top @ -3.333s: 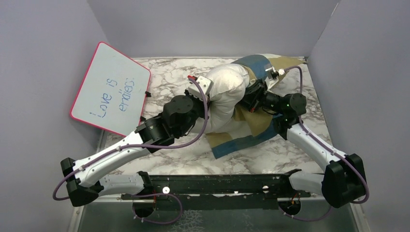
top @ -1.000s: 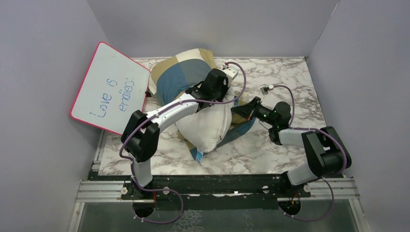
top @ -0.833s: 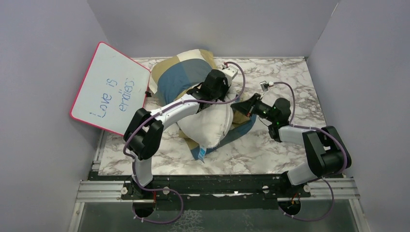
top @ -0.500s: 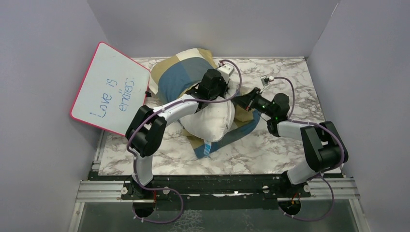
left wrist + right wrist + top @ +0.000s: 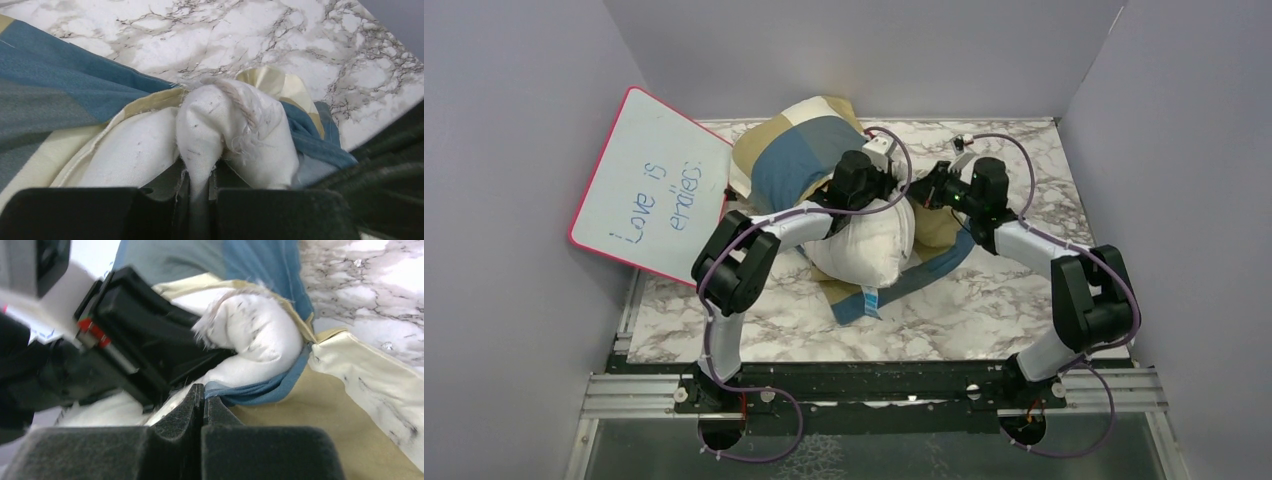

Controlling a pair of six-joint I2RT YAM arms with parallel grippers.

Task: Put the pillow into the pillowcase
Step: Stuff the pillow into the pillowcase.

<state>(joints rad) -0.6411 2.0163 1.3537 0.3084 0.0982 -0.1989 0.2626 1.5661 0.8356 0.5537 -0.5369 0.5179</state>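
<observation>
The white pillow (image 5: 864, 243) lies mid-table, its far end tucked into the blue, tan and cream checked pillowcase (image 5: 796, 152). A strip of the case lies under its near end. My left gripper (image 5: 892, 187) is shut on a bunched corner of the pillow (image 5: 235, 135), with the jaws pinching a white fold, and it sits at the case's opening (image 5: 60, 85). My right gripper (image 5: 930, 190) faces it, almost touching. Its jaws are shut on the blue rim of the pillowcase (image 5: 265, 390) beside the pillow corner (image 5: 255, 330). The left gripper body shows in the right wrist view (image 5: 135, 325).
A pink-rimmed whiteboard (image 5: 649, 185) with blue writing leans at the back left, touching the pillowcase. Grey walls close in the left, back and right sides. Marble tabletop (image 5: 1014, 300) shows at the right and front.
Both grippers moved toward the back of the table and drew together. The pillow's near end slid away from the front edge, further up toward the pillowcase.
</observation>
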